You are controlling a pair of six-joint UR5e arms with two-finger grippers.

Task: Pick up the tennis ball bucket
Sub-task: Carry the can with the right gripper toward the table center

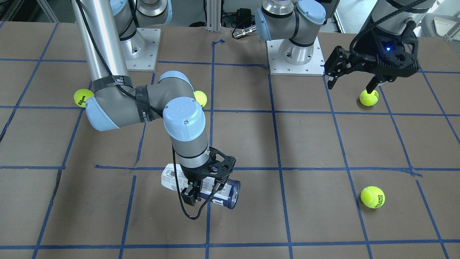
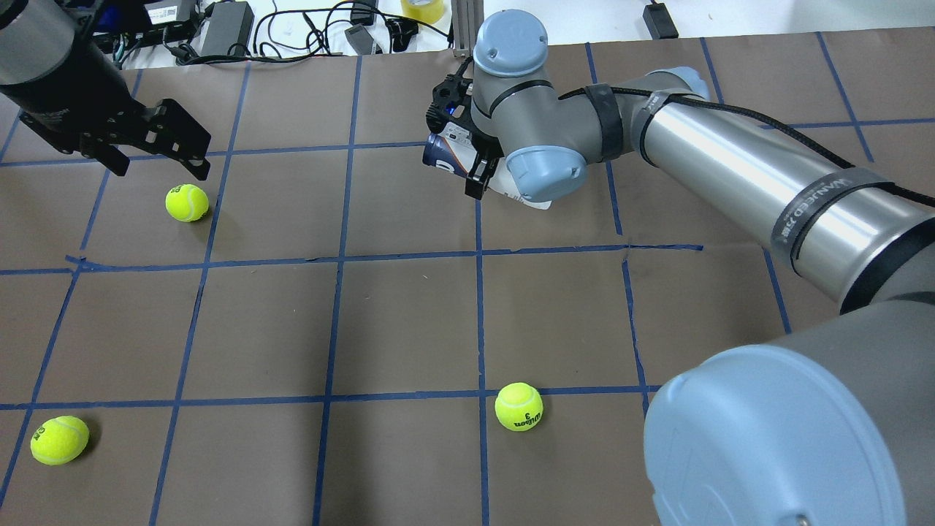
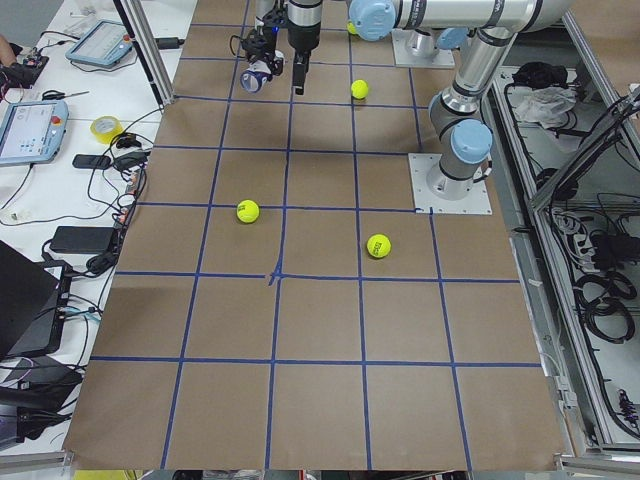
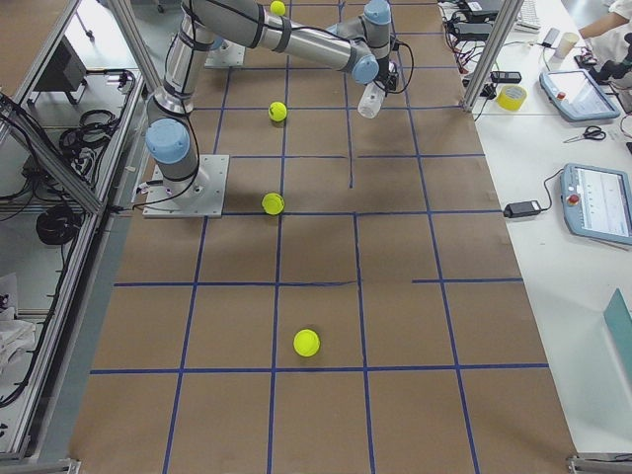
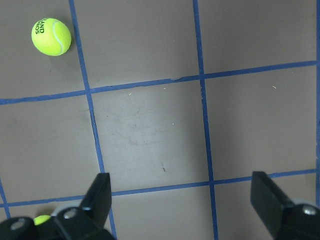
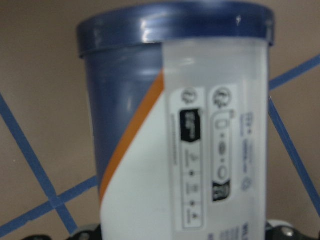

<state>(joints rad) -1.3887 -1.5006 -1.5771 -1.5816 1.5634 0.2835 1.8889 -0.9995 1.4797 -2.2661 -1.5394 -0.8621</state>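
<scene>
The tennis ball bucket [image 1: 225, 194] is a clear tube with a white and navy label and a navy rim. It lies roughly level in my right gripper [image 1: 201, 187], which is shut on its middle and holds it off the table. It also shows in the overhead view [image 2: 440, 153] and fills the right wrist view [image 6: 190, 150]. My left gripper [image 1: 350, 87] is open and empty. It hovers well to the side of a tennis ball [image 1: 369, 97], far from the bucket.
Other tennis balls lie on the brown paper with its blue tape grid: one toward the operators' side [image 1: 372, 196] and two near the right arm's elbow [image 1: 83, 98] [image 1: 200, 98]. The arm bases [image 1: 294, 54] stand at the robot's edge.
</scene>
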